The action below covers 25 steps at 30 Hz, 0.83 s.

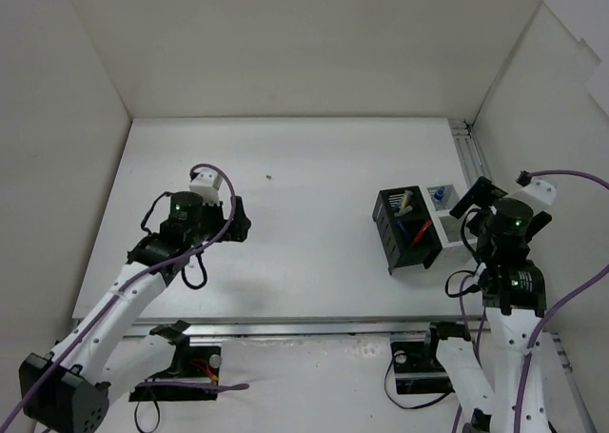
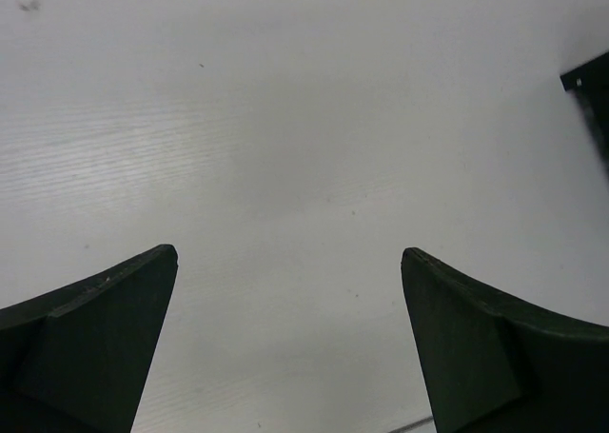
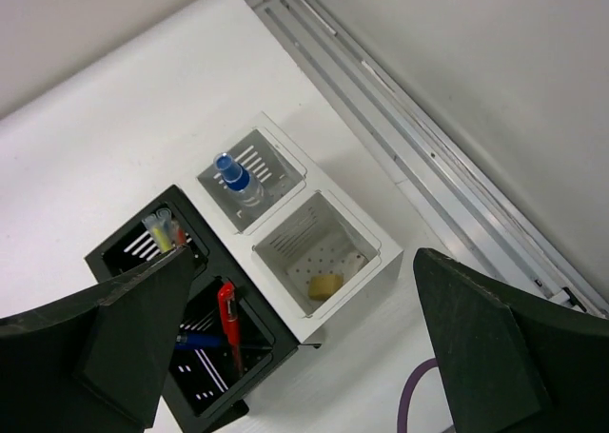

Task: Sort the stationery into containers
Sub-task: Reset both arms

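White matte table [image 1: 285,167], plain white walls on three sides, aluminium rail [image 3: 400,119] along right edge, black mesh organiser [image 1: 395,235] touching white slotted box [image 3: 379,269] beside rail, red pen [image 3: 227,309] in organiser, blue-capped tube [image 3: 234,176] and beige eraser [image 3: 324,286] in separate compartments of white box, left gripper [image 2: 288,257] jaws wide apart over table, right gripper [image 3: 304,260] jaws apart above boxes, both empty.

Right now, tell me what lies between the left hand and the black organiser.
Only bare table, from left hand to black organiser, per the top view.
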Motion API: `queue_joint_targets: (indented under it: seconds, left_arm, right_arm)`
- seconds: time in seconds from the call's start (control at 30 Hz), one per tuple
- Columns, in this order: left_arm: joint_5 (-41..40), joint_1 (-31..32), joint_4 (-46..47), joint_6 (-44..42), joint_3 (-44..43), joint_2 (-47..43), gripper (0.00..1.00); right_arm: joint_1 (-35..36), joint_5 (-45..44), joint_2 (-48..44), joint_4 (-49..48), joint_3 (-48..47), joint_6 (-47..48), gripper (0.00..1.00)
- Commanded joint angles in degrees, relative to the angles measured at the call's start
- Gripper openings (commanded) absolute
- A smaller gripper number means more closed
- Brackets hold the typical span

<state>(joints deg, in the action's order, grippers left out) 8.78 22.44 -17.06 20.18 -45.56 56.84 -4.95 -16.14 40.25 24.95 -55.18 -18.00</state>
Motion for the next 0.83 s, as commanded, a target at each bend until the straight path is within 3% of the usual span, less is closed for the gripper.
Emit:
queue_joint_targets:
  seconds: [0.0,0.2,0.4,0.8]
  left_arm:
    - [-14.3,-0.5,-2.4,3.0,-3.8,-6.5,1.00]
    - [-29.9,-1.5,-8.7,11.6,-2.8,-16.3,1.00]
    - [-36.8,-1.5,-13.4,19.9,-2.5,-21.2,1.00]
    - [-40.0,-1.5,-16.4,21.6,-3.3,-23.0,1.00]
  right_arm:
    - [-0.3,-0.8,-1.4,-1.3,-1.4,0.5,0.98]
    - [-0.3,-1.9,-6.1,-1.4,-0.5,-0.7,0.98]
    - [-0.3,-4.1,-7.5,-1.3,0.4,-2.0,0.98]
    - [-0.3,-5.2,-8.7,-1.3,0.9,-1.9,0.98]
